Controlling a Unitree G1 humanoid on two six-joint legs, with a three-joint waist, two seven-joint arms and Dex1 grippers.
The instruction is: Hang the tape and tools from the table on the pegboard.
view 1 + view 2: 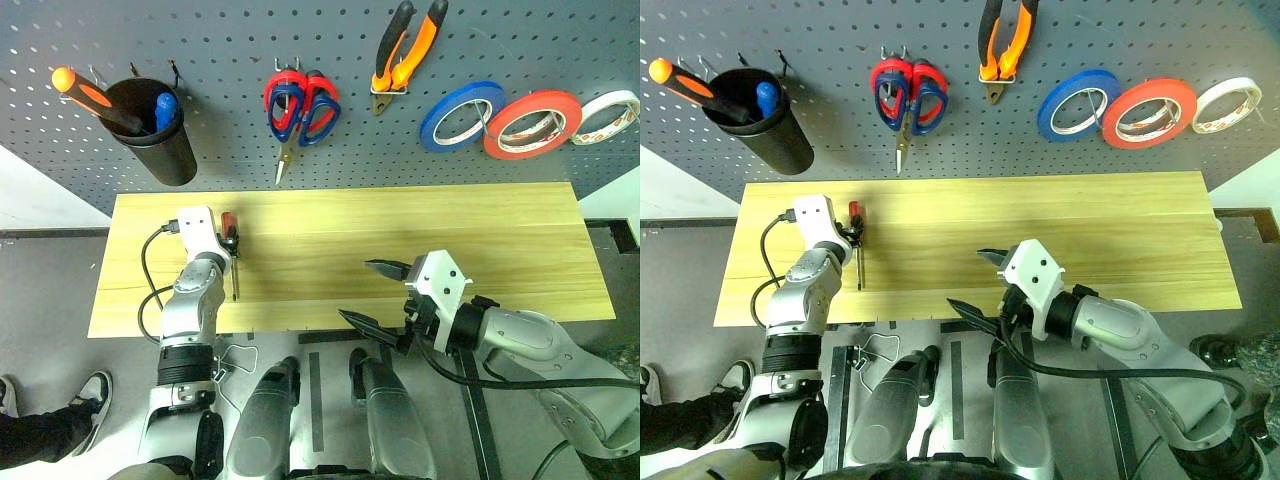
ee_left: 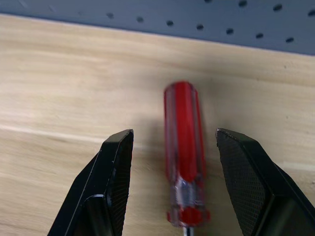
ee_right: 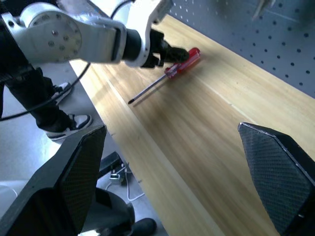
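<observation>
Screwdriver [image 2: 185, 157], the red-handled one, is the last tool on my desk [image 1: 480, 250]; it lies flat near the left end, handle toward the pegboard [image 1: 230, 40] and shaft toward the near edge. Nearest me, my right gripper [image 1: 372, 293] hangs over the desk's near edge with its jaws spread wide and nothing between them. Further in, my left gripper [image 2: 174, 147] is low over the screwdriver, jaws open on either side of the handle and not touching it. On the pegboard beyond, I see the pliers [image 1: 405, 50] hanging point down, a pair of scissors [image 1: 300, 105] on hooks, and to the right the blue tape [image 1: 462, 115], the red tape [image 1: 532, 124] and the white tape [image 1: 606, 116] in a row. At the far left a black cup [image 1: 155, 130] holds an orange-handled screwdriver [image 1: 95, 97].
</observation>
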